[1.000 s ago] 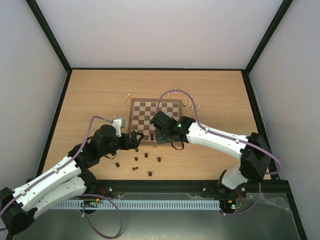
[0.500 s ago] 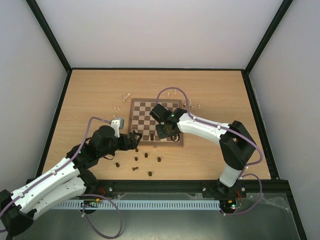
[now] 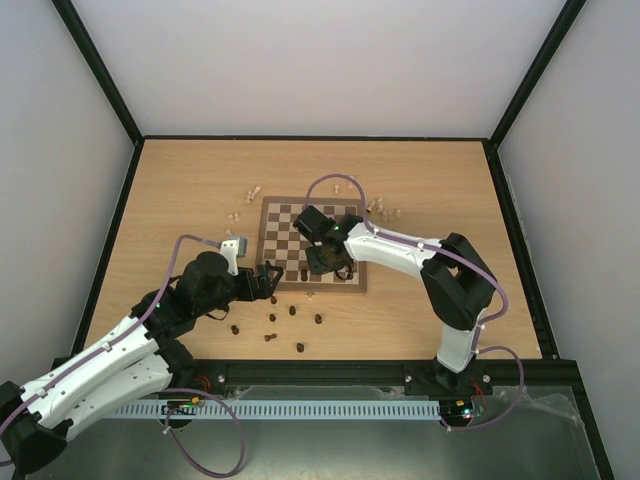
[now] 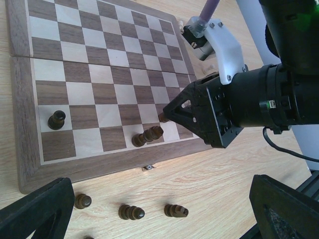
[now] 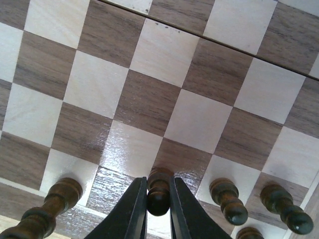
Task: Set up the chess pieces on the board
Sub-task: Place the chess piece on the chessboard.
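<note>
Okay, top view: board (image 3: 285,222) lies mid-counter (image 3: 200,180); right tool (image 3: 322,262) is down over the board's near rows, its arm reaching in from the right; left tool (image 3: 268,280) hovers just off the near left corner, jaws spread wide, nothing in them; loose dark chess pieces (image 3: 292,310) are scattered on the counter between the board and the arm bases; a few pale pieces (image 3: 252,190) lie past the far left corner, more by the far right corner.

Left wrist view: left tool's fingers (image 4: 37,211) sit in the bottom corners of the frame, far apart, empty; right tool's tips are pinched on a small dark piece (image 4: 162,118) over the near rows; upright dark piece (image 4: 56,119) stands by the left border; upright dark piece (image 4: 148,135) stands on the near row, just beside the right tool; three dark ones (image 4: 131,212) lie on the counter just off the board's near edge.

Right wrist view: right tool's fingers (image 5: 130,211) are nearly closed, clamped on the small dark piece; whether its base touches the board, cannot tell; one neighbouring dark piece (image 5: 62,196) to the left; three more (image 5: 228,199) close on the right.
</note>
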`<action>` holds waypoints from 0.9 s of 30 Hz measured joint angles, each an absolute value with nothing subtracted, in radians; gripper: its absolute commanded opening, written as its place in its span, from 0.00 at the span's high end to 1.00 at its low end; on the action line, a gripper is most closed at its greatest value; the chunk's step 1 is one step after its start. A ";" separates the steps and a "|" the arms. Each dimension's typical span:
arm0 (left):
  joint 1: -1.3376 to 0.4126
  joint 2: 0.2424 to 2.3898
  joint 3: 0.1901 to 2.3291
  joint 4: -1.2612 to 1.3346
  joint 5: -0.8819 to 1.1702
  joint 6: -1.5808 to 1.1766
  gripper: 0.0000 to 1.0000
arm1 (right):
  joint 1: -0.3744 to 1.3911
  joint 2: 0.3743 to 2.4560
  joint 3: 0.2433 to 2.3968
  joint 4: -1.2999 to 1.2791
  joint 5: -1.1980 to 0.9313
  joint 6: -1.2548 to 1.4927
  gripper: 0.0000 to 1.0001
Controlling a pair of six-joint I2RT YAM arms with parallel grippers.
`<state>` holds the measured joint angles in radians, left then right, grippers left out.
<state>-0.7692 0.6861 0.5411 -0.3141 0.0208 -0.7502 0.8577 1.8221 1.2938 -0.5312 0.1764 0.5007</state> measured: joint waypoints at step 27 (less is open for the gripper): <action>-0.769 0.684 0.541 -0.324 0.006 -0.750 0.01 | 0.838 1.739 1.294 -0.518 0.155 0.493 0.48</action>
